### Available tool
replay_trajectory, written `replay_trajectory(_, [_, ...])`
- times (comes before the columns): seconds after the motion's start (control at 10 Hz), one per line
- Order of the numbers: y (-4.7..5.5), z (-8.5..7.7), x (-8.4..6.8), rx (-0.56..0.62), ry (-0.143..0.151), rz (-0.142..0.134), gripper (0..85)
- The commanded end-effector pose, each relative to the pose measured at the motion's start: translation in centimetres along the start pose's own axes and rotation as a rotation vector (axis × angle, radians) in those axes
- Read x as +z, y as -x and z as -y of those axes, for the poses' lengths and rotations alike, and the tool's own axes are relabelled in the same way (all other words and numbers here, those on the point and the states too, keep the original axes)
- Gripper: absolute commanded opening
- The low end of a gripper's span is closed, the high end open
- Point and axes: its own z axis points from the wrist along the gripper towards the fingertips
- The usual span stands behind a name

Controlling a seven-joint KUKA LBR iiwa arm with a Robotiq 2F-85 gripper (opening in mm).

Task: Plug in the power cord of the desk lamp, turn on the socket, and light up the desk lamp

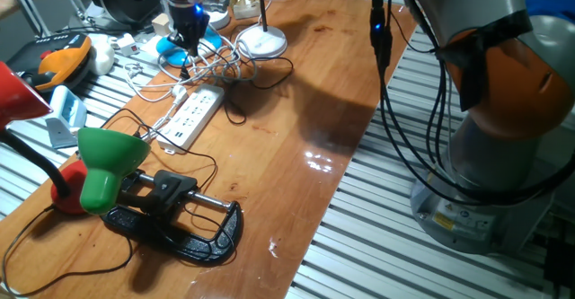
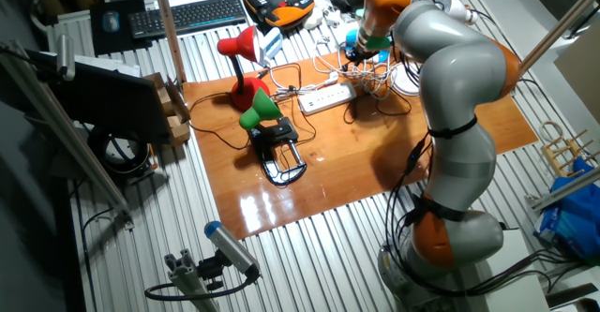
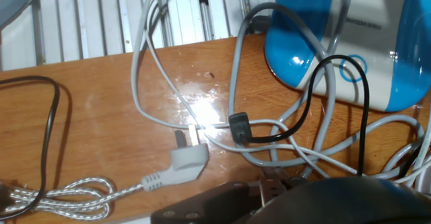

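The power cord (image 3: 335, 69) is thin and black. It loops over the white cables and ends in a small black plug (image 3: 240, 128) lying loose on the wood. My gripper (image 3: 269, 194) hovers just above and in front of that plug; only dark finger shapes show, with nothing seen in them. In one fixed view the gripper (image 1: 190, 39) hangs over the cable tangle, left of the desk lamp's round white base (image 1: 262, 40). The socket (image 1: 191, 117), a white power strip, lies nearer the front. It also shows in the other fixed view (image 2: 326, 96) below the gripper (image 2: 360, 57).
A white plug (image 3: 188, 160) on a braided cable lies left of the black plug. A blue-and-white device (image 3: 350, 42) stands behind. A green-shaded clamp lamp (image 1: 108, 160), its black clamp (image 1: 180, 223) and a red-shaded lamp (image 2: 242, 50) stand near the socket. An orange pendant (image 1: 63, 61) lies off the board.
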Motion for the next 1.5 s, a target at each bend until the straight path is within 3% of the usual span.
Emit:
replay_trajectory(0.0, [0.0,-0.2,-0.1,0.0,-0.011,0.001,0.0])
replay_trajectory(0.1, [0.1,-0.1,-0.2,0.003,0.008,-0.008,0.0])
replay_trajectory(0.2, [-0.2,-0.6,0.1,0.006,-0.014,-0.008,0.0])
replay_trajectory(0.3, [-0.6,-0.7,0.5,0.003,-0.011,-0.012,0.0])
replay_trajectory(0.4, [-0.9,-0.8,1.0,0.005,0.001,-0.001,0.0])
replay_trajectory(0.5, [-1.1,-1.0,1.4,0.002,0.0,0.032,0.0])
replay_trajectory(0.7, [-1.0,-1.1,1.8,0.001,0.012,0.053,0.0])
replay_trajectory(0.9, [-1.0,-1.3,2.0,-0.025,0.009,0.083,0.0])
replay_trajectory(1.0, [-1.0,-1.5,2.0,-0.06,-0.01,0.091,0.0])
replay_trajectory(1.2, [-1.0,-1.5,1.9,-0.07,-0.011,0.119,34.0])
replay_trajectory(1.3, [-0.9,-1.5,1.9,-0.073,-0.013,0.133,34.0])
replay_trajectory(1.4, [-0.9,-1.5,1.9,-0.068,-0.01,0.142,51.0])
